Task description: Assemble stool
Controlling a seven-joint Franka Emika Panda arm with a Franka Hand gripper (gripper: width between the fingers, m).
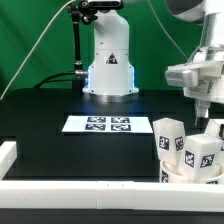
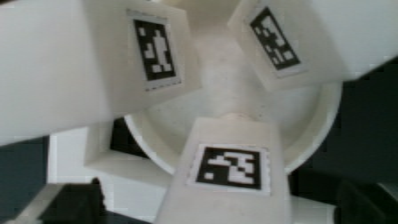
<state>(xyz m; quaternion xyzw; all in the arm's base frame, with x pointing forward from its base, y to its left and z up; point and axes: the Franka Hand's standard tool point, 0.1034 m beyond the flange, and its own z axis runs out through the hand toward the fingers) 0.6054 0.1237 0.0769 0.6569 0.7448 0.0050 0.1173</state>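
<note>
Three legs up: I count three white legs (image 1: 183, 148) standing on the round seat (image 1: 178, 176) at the lower right of the exterior view. Each leg has a small black-and-white tag on it.
Where the stool is: I see it by the long white rail (image 1: 60, 187) that runs along the bottom of that frame, near the right corner.
Close look: from the wrist view I see the three legs (image 2: 228, 155) poking up out of the pale seat (image 2: 214, 95), and they lean away from each other at the tips.
My gripper: the gripper (image 1: 203, 112) hangs right above the legs, at the right edge of the exterior view.
Jaws: they are spread wide and hold nothing. I see one leg between them.
Marker board: the flat marker board (image 1: 108, 125) lies in the middle of the black table (image 1: 50, 110), well apart from the stool.
Robot base: the white base (image 1: 108, 62) sits at the back, in the upper middle of the frame.
Done so far: I think most of the job is done, since three legs sit in the seat.
Left to do: I cannot tell if each leg is screwed in tight, or if the seat takes a fourth leg. I see no loose leg on the table.
</note>
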